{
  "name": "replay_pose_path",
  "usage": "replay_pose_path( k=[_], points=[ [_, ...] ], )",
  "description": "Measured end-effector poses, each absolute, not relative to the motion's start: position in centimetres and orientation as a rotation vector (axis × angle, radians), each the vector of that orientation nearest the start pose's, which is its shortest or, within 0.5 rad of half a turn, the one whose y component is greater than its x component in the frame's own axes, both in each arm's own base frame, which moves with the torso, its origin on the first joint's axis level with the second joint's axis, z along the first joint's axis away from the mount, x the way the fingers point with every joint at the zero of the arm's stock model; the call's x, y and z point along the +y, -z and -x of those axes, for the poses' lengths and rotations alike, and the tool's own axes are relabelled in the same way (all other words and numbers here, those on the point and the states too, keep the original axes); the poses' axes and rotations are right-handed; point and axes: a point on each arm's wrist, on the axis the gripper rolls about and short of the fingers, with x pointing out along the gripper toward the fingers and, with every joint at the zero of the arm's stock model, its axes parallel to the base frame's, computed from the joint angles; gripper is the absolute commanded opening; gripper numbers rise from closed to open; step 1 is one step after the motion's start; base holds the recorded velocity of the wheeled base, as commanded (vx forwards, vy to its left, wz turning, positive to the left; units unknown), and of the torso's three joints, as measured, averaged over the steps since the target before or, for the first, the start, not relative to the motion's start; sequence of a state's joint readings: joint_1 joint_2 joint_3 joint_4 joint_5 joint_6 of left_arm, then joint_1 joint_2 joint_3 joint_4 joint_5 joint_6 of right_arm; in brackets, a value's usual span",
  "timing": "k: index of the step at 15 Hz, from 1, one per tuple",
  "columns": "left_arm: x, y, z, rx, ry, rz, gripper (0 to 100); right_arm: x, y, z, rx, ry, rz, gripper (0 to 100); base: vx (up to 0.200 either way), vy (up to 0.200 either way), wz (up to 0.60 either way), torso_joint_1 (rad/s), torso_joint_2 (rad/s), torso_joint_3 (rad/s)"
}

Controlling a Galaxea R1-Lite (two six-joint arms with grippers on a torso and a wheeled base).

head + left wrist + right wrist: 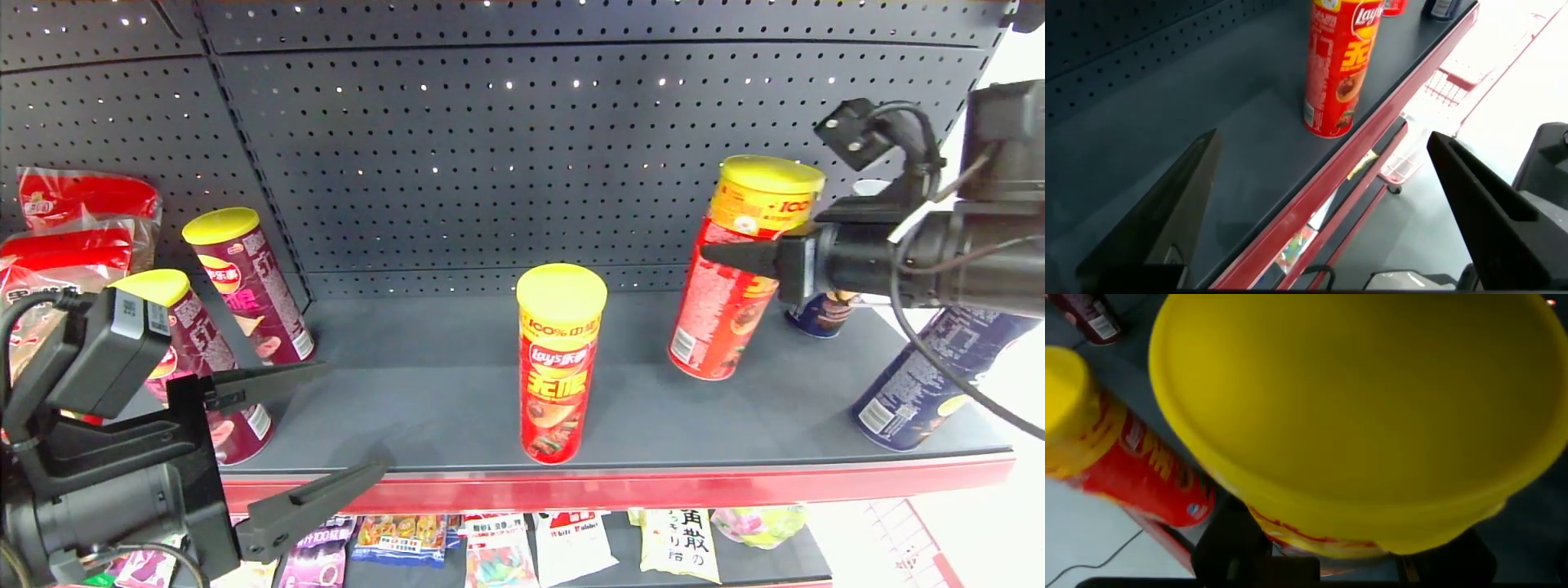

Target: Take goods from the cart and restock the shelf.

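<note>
The shelf (424,408) has the tilted red can (722,318) at its right side, clamped by the right gripper (755,260); released while leaning, it would likely topple or roll off. The left gripper (353,420) hangs spread and empty by the shelf's front edge.

Red, yellow-lidded chip can (714,318) tilted on the grey shelf's (424,392) right half.

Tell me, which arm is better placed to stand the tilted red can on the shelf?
Right: the right gripper is shut on the tilted red can over the shelf; the left gripper is open, empty, at the other end.
</note>
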State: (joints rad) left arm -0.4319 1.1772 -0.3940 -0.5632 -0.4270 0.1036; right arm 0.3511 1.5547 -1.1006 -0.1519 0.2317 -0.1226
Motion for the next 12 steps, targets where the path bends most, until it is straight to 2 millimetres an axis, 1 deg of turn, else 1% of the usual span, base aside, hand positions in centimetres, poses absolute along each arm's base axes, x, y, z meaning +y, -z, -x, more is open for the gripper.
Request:
replay_pose_path(
  k=[3,5,9,12],
  points=[
    [-8.0,-18.3,-13.9,0.197,0.871,-0.118,100,13.0,-25.4,-30.2,0.276,-0.635,0.137,0,0.0,0.0,0.0,0.0,0.0,0.0],
    [-8.1,-18.2,-13.8,0.21,0.876,-0.122,100,14.7,-24.9,-32.2,0.274,-0.65,0.141,0,0.0,0.0,0.0,0.0,0.0,0.0],
    [-8.1,-18.1,-13.7,0.216,0.878,-0.125,100,17.6,-23.6,-34.8,0.28,-0.667,0.151,0,0.0,0.0,0.0,0.0,0.0,0.0],
    [-8.0,-17.9,-13.7,0.222,0.856,-0.129,100,19.2,-22.5,-36.1,0.294,-0.685,0.149,0,0.0,0.0,0.0,0.0,0.0,0.0]
  ],
)
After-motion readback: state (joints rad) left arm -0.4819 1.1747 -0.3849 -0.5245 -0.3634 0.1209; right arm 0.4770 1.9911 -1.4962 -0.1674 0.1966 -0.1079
